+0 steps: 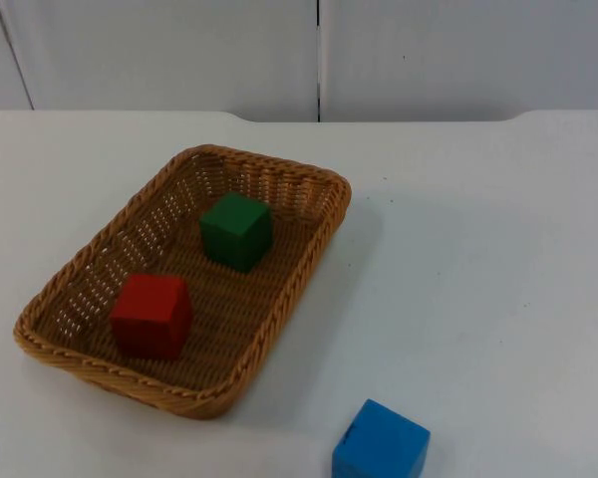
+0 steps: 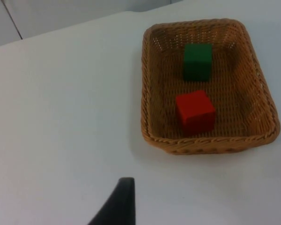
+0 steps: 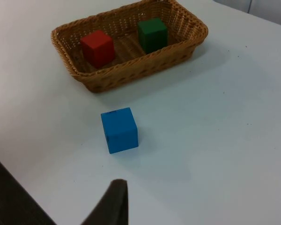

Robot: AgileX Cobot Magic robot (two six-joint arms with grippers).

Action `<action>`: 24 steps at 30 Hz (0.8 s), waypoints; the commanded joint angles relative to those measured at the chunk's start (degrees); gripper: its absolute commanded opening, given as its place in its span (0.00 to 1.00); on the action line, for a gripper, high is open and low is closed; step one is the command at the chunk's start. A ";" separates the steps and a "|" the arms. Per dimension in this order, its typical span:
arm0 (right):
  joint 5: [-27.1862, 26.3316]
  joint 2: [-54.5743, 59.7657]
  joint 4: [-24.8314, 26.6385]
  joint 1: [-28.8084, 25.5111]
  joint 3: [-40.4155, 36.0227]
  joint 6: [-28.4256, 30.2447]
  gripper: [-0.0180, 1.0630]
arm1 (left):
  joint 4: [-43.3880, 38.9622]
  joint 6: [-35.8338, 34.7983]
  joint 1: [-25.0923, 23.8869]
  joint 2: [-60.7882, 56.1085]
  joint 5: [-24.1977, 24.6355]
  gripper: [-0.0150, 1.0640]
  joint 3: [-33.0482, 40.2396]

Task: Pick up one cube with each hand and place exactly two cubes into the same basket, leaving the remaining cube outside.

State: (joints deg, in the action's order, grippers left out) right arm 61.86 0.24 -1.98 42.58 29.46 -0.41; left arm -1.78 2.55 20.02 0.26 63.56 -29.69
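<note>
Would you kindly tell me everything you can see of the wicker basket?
The basket is a shallow rectangular tray of tan woven wicker with a braided rim and sloping openwork walls. It sits flat on the white table, set at an angle in the top view. Inside it stand a green cube and a red cube, apart from each other. A blue cube lies outside, not touching it.

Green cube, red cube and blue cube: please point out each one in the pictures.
green cube [image 1: 236, 231], top view, on its front side, inside the basket.
red cube [image 1: 151, 316], top view, on its front side, inside the basket.
blue cube [image 3: 119, 130], right wrist view, middle of the cube, on the table.
</note>
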 commanded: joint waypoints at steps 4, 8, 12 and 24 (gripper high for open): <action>-0.02 -0.24 0.19 -0.04 -0.05 -0.23 0.98 | 0.63 -0.37 -0.14 -0.26 -0.43 0.99 0.29; -0.02 -0.24 0.87 -0.04 -0.05 -0.23 0.98 | 0.63 -0.37 -0.14 -0.26 -0.43 0.99 0.29; -0.02 -0.24 0.87 -0.04 -0.05 -0.23 0.98 | 0.63 -0.26 -0.14 -0.26 -0.42 0.99 0.29; -0.02 -0.24 0.85 -0.04 0.06 -0.23 0.98 | 0.63 -0.26 -0.14 -0.26 -0.42 0.99 0.29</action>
State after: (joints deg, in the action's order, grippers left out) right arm 61.86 0.24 -1.49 42.58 29.46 -0.41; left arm -1.67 2.55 20.02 0.26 63.56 -29.69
